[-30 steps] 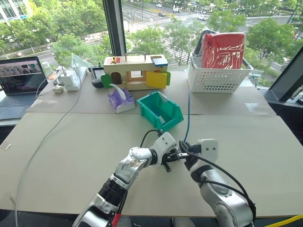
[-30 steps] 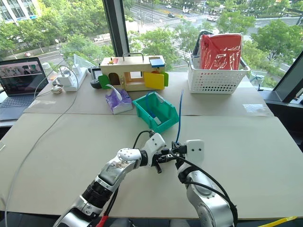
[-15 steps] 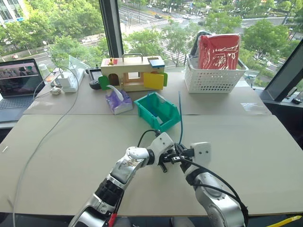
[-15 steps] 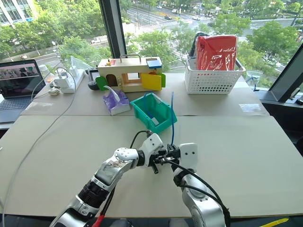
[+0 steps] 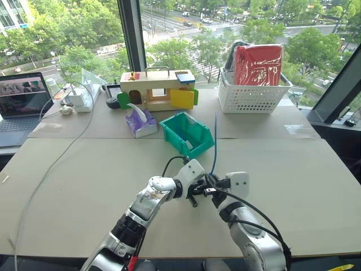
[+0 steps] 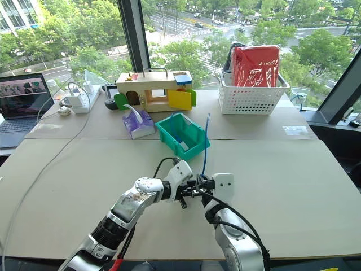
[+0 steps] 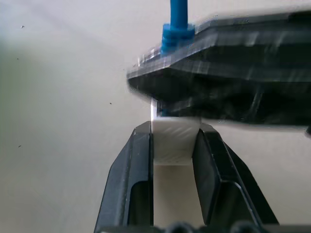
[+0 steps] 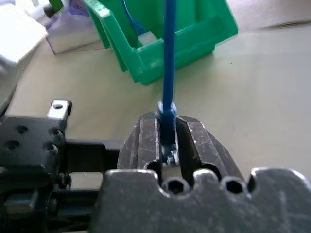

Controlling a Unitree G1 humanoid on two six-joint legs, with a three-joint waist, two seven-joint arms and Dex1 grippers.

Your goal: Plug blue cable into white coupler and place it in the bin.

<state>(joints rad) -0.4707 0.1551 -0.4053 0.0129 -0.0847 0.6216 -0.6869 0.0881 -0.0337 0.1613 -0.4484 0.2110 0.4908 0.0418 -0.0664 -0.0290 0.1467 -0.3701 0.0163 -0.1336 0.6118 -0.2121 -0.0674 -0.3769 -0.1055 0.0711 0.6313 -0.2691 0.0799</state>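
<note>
Mating plug to socket right now, low over the near middle of the table (image 5: 84,169). My left gripper (image 7: 175,145) is clamped on the white coupler (image 7: 175,141), one pad on each side face, so its open end faces across to my other hand. My right gripper (image 8: 167,136) has the plug end of the blue cable (image 8: 168,58) pinched between its fingers, boot just proud of the tips; the free length stands up out of the jaws and leans toward the far side. My guess is that a grip this close to the plug keeps it stiff enough to push in.

Position: in the left wrist view the right fingers lie crosswise right at the coupler's far face, plug meeting the block. Can't tell if it's fully seated; the joint itself is hidden behind the fingers.

The bin (image 5: 189,134), teal-green, sits just beyond both hands, a little to the left, cut-away front facing me. There's already a white block with a blue lead inside it. From here the drop looks like a short reach forward, assuming the connection holds.
</note>
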